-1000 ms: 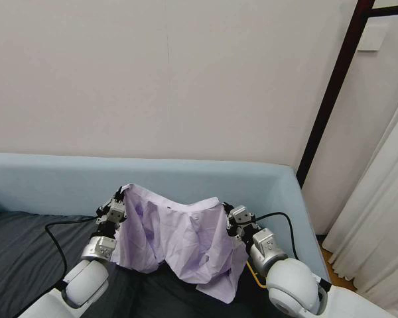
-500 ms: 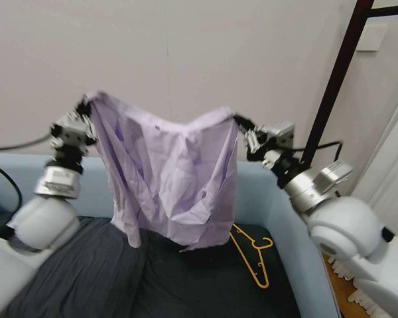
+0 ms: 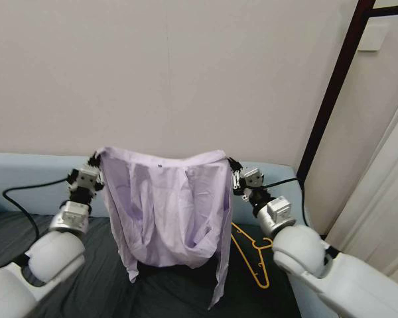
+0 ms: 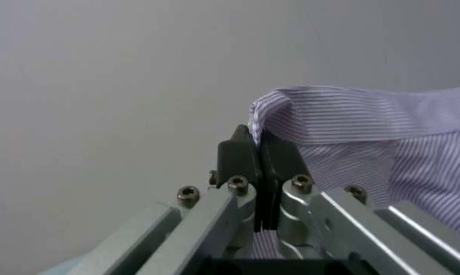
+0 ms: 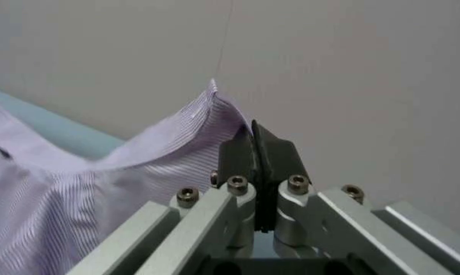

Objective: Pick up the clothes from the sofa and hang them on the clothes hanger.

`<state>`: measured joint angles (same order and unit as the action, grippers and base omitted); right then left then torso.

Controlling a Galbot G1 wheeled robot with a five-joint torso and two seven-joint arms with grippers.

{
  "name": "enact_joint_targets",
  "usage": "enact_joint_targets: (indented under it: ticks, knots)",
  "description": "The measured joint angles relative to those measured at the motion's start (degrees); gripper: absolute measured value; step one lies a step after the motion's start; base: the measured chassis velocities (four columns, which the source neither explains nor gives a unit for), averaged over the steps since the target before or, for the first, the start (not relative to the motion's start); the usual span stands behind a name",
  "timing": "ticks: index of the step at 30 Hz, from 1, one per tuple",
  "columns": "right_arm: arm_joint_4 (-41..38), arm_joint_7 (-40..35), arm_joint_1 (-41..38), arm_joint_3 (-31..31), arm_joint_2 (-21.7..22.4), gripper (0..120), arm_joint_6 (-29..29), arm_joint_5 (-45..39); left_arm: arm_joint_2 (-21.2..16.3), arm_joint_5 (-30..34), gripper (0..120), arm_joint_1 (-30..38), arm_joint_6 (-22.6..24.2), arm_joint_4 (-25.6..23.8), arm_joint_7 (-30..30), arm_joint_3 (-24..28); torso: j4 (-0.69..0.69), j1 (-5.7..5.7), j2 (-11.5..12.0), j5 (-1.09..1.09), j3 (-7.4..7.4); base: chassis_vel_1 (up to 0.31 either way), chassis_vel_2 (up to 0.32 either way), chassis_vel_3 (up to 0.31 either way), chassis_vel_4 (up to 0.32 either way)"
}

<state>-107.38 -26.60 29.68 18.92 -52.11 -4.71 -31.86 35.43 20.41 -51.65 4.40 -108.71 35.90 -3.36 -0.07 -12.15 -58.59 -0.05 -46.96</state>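
The lilac striped shirt (image 3: pixel 166 205) hangs spread between the two grippers, its top edge stretched almost level in front of the pale blue sofa back (image 3: pixel 26 169) and its body sagging in loose folds over the dark seat cushion (image 3: pixel 66 285). One long strip trails down on the right side; whether its end brushes the cushion is hard to say from the head view.

The left gripper (image 3: pixel 96 160) is pinched closed on one top corner of the shirt. In the left wrist view its black pads (image 4: pixel 245 157) meet with the striped cloth (image 4: pixel 367 126) folded between them. The right gripper (image 3: pixel 233 169) is clamped the same way on the other corner, the fabric (image 5: pixel 138 166) running off from its tips (image 5: pixel 254 150).

A second ago the shirt sat low and bunched against the seat. Half a second ago it was swung up well above the sofa back, and now it has come down somewhat and hangs open. The head camera may have tilted too, so part of that drop could be apparent.

Lifting has uncovered an orange clothes hanger (image 3: pixel 249 255) lying on the cushion just below the right arm. The pick-up looks done, the hanging not yet begun. A dark upright pole (image 3: pixel 331 93) stands beyond the sofa's right end.
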Motion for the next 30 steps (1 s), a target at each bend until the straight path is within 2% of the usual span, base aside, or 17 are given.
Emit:
enact_joint_targets:
  ticks: [1,2,5,9,11,13,15,16,18,21,22,25,26,29,30]
  knots:
    - [2.52,0.51,0.2,0.39,-1.84,0,2.28,-0.69,2.06,-0.54,0,0.36,-1.04,1.75,-0.33,0.92,0.0,0.0,0.0,0.0,0.0,0.0,0.0,0.0,0.0]
    - [2.52,0.51,0.2,0.39,-1.84,0,2.28,-0.69,2.06,-0.54,0,0.36,-1.04,1.75,-0.33,0.92,0.0,0.0,0.0,0.0,0.0,0.0,0.0,0.0,0.0]
    - [11.37,3.47,1.18,1.11,-7.02,0,10.16,-0.17,8.3,-1.69,0,0.95,-3.61,6.37,-2.64,1.96,0.0,-0.01,0.01,-0.02,0.0,0.0,0.0,0.0,0.0]
    - [17.23,4.86,2.8,0.76,-9.42,0,11.56,3.36,11.2,-2.28,0,0.58,-3.98,7.86,-5.2,1.44,-0.01,0.0,0.0,0.0,-0.01,0.0,0.0,0.0,0.0]
    - [17.82,4.74,3.28,0.51,-9.6,0,10.73,4.0,11.37,-2.64,0,0.45,-4.07,7.94,-5.77,1.16,-0.01,0.0,0.01,0.0,0.0,0.0,0.0,0.0,0.0]
    - [18.27,2.33,4.7,-0.03,-9.77,0,5.48,5.42,11.07,-4.22,0,-0.13,-4.29,7.59,-7.26,0.5,-0.01,0.0,0.0,0.01,0.0,0.0,0.0,0.0,0.0]
    - [17.6,0.13,6.01,-0.5,-9.7,5,1.39,5.87,10.56,-5.06,0,-0.41,-4.39,7.07,-7.58,0.24,-0.01,0.0,0.0,0.01,0.0,0.0,0.0,0.0,0.0]
    - [17.6,0.13,6.01,-0.5,-9.7,5,1.39,5.87,10.56,-5.06,0,-0.41,-4.39,7.07,-7.58,0.24,-0.01,0.0,0.0,0.01,0.0,0.0,0.0,0.0,0.0]
    - [16.09,-0.43,7.58,-1.42,-9.2,14,-0.09,5.69,10.05,-5.53,0,-0.46,-4.41,6.91,-7.61,0.12,0.0,0.0,-0.01,0.01,0.01,0.0,0.0,0.0,0.0]
    - [12.66,0.62,10.04,-3.89,-7.36,27,-0.94,-0.86,9.32,-6.54,0,-0.17,-4.77,7.23,-7.72,0.01,0.0,0.0,-0.01,0.01,0.01,0.0,0.0,0.0,0.0]
    - [12.66,0.62,10.04,-3.89,-7.36,27,-0.94,-0.86,9.32,-6.54,0,-0.17,-4.77,7.23,-7.72,0.01,0.0,0.0,-0.01,0.01,0.01,0.0,0.0,0.0,0.0]
    - [11.15,3.88,12.99,-7.63,-4.41,42,-3.17,-11.6,8.29,-7.2,0,0.36,-5.02,6.94,-8.17,0.05,-0.01,0.0,-0.01,0.0,0.01,0.0,0.0,0.0,0.0]
    - [11.15,3.88,12.99,-7.63,-4.41,42,-3.17,-11.6,8.29,-7.2,0,0.36,-5.02,6.94,-8.17,0.05,-0.01,0.0,-0.01,0.0,0.01,0.0,0.0,0.0,0.0]
    - [13.34,2.81,14.08,-9.8,-3.2,55,-10.17,-15.55,6.76,-8.49,0,0.84,-5.49,6.75,-8.85,0.33,-0.03,0.0,-0.01,0.01,0.01,0.0,0.0,0.0,0.0]
    - [13.34,2.81,14.08,-9.8,-3.2,55,-10.17,-15.55,6.76,-8.49,0,0.84,-5.49,6.75,-8.85,0.33,-0.03,0.0,-0.01,0.01,0.01,0.0,0.0,0.0,0.0]
